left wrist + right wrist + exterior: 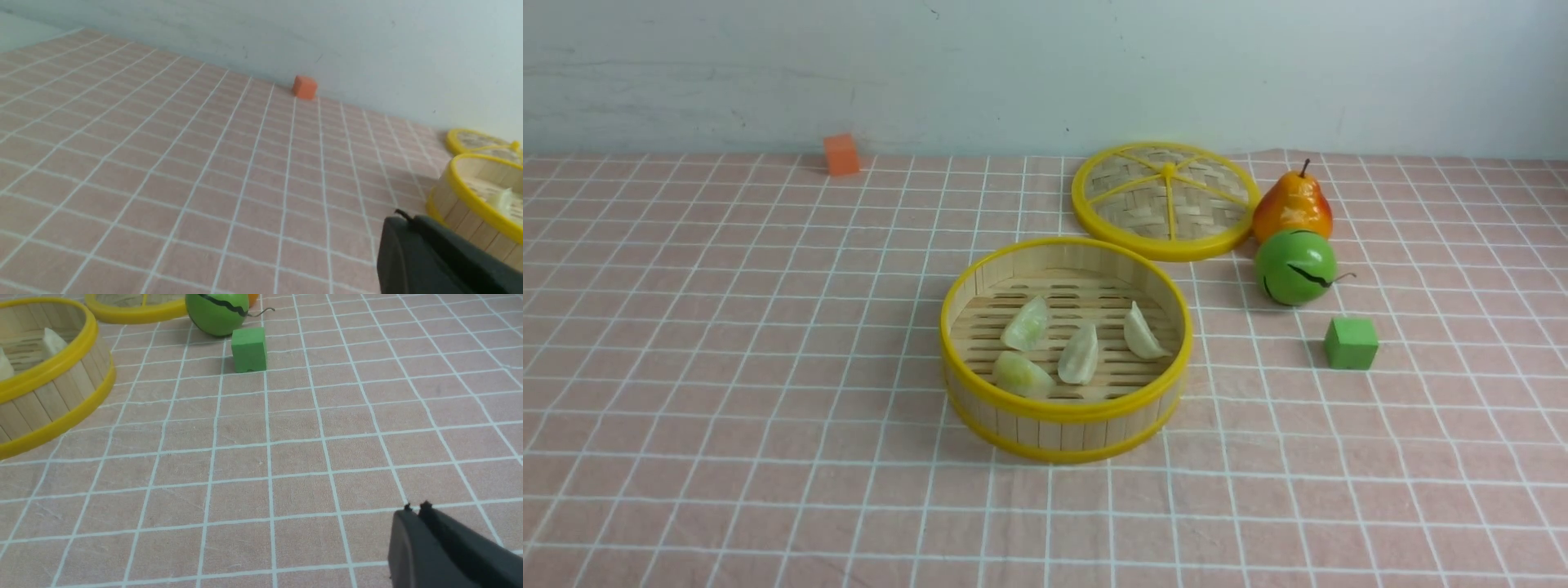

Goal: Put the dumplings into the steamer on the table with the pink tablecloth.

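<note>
l gripper (seen only in l wrist view): fingers closed, nothing btwn them, over the pink tablecloth w/ its white grid. orange block at the far l, near the pale wall. approx mid-table: the steamer, upright, yellow rims top & bottom, slatted floor showing. all 4 dumplings in it: one l & toward the back, one l & toward the front by the wall of it, one abt the middle, one over on the r side. behind & a bit r of it, the woven lid w/ yellow rim & spokes, on the cloth. next r, orange-red pear just beside the lid, stem up; green fruit right in front of the pear, dark marks on it. then green cube, r & nearer. r gripper (r wrist view only): tips close tog., empty; can't tell if fully shut.
</note>
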{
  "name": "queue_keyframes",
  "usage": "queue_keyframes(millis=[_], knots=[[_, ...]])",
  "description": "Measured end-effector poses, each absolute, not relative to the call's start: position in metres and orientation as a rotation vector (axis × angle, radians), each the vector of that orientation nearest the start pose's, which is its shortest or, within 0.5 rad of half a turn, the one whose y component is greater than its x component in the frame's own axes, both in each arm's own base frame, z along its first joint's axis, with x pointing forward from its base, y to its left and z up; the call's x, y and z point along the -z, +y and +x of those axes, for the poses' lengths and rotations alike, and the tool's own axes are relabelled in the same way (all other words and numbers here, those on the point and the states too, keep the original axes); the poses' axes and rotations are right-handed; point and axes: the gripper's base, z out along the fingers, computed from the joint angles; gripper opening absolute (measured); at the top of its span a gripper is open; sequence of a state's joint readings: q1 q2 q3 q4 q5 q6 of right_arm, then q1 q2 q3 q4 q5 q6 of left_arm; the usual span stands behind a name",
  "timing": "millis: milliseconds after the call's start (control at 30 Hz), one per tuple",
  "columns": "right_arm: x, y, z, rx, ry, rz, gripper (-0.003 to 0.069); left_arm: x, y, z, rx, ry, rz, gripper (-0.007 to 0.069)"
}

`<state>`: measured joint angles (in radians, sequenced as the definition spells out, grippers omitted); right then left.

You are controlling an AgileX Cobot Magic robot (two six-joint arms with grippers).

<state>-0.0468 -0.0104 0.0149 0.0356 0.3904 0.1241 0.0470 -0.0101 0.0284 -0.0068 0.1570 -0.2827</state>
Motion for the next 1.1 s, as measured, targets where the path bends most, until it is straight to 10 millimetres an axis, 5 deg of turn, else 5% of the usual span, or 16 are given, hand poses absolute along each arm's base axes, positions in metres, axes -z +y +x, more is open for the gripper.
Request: queue_keyframes(millis=[367, 1100], knots=[[-0.174, -0.001, 0.052, -0.088, 1.871, 0.182, 0.0041, -0.171, 0.003, 0.053, 0.13, 1.847, -0.277, -0.0014], [-0.174, -0.001, 0.052, -0.088, 1.871, 0.182, 0.006, -0.171, 0.003, 0.053, 0.129, 1.851, -0.276, -0.0014]])
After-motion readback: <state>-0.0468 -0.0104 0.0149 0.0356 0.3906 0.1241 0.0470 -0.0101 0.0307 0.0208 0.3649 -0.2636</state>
